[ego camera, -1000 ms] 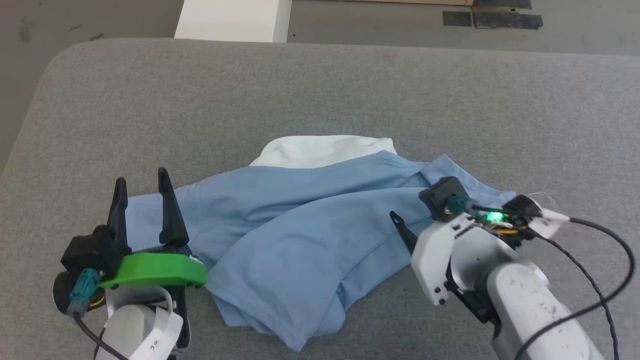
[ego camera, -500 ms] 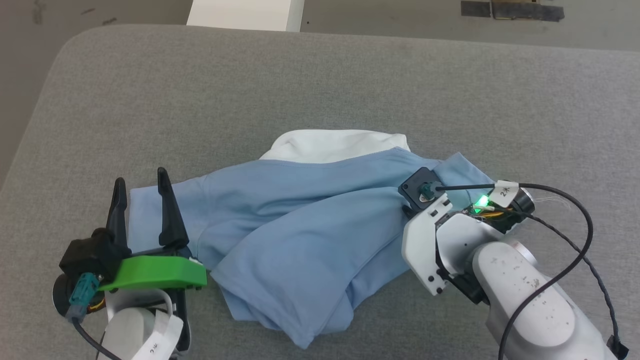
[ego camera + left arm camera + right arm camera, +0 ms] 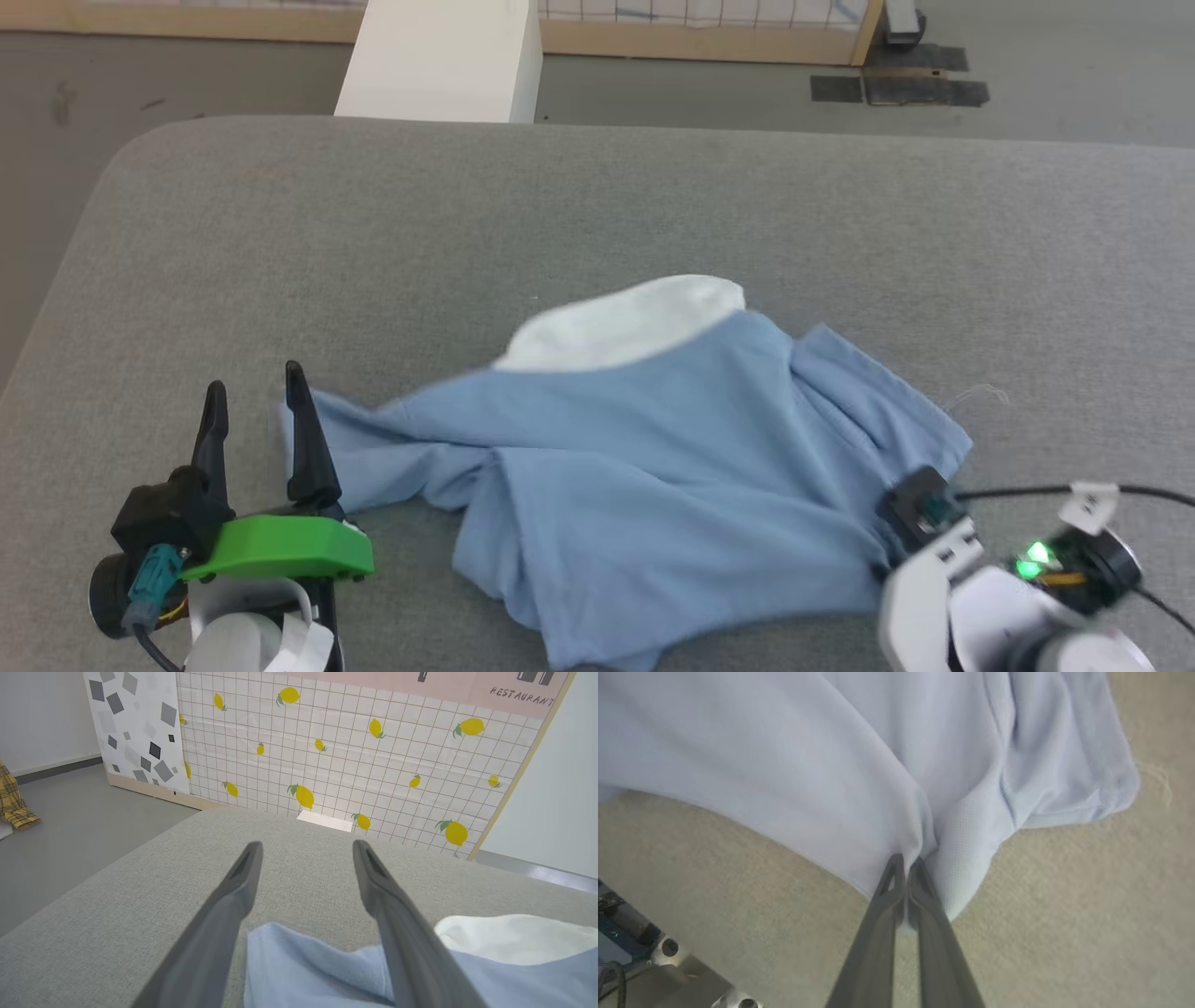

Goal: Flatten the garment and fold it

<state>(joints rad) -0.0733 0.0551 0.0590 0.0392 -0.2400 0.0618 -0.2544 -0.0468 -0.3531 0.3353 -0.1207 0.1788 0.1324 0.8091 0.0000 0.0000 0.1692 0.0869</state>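
Garment (image 3: 653, 467), light blue, heaped in the middle of the grey padded surface (image 3: 597, 215). Lies closer to the near edge than to the far one.

Nowhere near flat: bunched into ridges and overlapping layers, white panel (image 3: 625, 327) poking out on the far side, one corner trailing off to the left.

Pinched at the near right edge by the right gripper (image 3: 906, 863), fingers pressed together on a fold of cloth puckered around the tips. Left gripper (image 3: 254, 378) spread wide and holding nothing, set at the left corner, blue cloth visible between its fingers in the left wrist view.

By the look of it, early in the flattening stage: one hold taken on the right, none on the left, nothing spread smooth, no fold made. Left to do, as a judgement: grasp the left side, draw the cloth out flat, then fold.

Hard to make out: sleeve, hem and neck, impossible to tell apart in the heap. Contact between the left fingers and the cloth also impossible to tell. Right gripper's fingers hidden behind its own wrist in the head view. Nearest tip of the garment cut off at the bottom of that view.
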